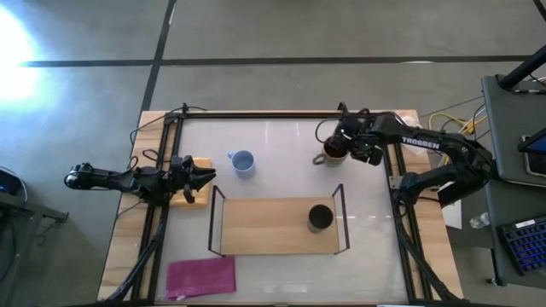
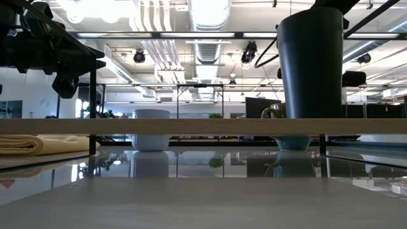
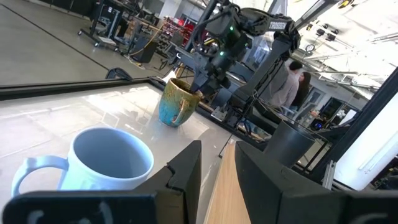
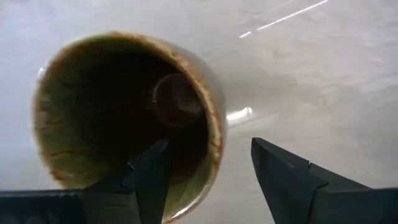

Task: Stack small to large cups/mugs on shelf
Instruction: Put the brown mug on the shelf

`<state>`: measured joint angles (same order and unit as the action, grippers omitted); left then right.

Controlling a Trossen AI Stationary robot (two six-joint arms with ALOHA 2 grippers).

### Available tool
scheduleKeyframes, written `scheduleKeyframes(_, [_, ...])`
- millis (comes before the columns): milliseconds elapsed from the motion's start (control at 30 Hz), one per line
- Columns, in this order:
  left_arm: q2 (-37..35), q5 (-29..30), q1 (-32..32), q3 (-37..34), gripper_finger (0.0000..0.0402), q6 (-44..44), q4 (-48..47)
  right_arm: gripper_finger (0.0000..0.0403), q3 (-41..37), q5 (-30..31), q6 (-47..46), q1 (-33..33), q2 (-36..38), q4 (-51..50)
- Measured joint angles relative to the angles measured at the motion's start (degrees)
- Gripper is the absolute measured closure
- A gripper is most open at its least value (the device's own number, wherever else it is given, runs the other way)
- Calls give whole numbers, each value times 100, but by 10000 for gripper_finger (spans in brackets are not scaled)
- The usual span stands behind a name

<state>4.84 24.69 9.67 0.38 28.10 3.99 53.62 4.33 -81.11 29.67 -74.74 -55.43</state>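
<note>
Bright, even overhead light. High view: strong white glare on the floor (image 1: 17, 51) at 10 o'clock; the table (image 1: 281, 162) surface shows a pale sheen, shadows faint. Low view: ceiling lights (image 2: 210, 13) blow out at 12 o'clock; the black mug (image 2: 311, 63) and shelf (image 2: 203, 126) read backlit, the near table soft, reflections glossy. Left wrist view: the light blue mug (image 3: 106, 165) is soft-edged. Right wrist view: the brown mug (image 4: 124, 112) is blurred, with streaks of glare at 1 o'clock.

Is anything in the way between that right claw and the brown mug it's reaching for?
Nothing visible. The right gripper is open at the brown mug, one finger over its dark inside, the other outside the rim. The black mug stands apart on the shelf.
</note>
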Motion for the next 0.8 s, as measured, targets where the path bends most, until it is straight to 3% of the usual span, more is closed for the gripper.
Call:
scheduleKeyframes(300, [0,0,2,0,317,-2,0,201,-189,180,12,7,-35,121])
scheduleKeyframes(800, [0,2,0,0,317,-2,0,278,-526,438,-66,7,-34,696])
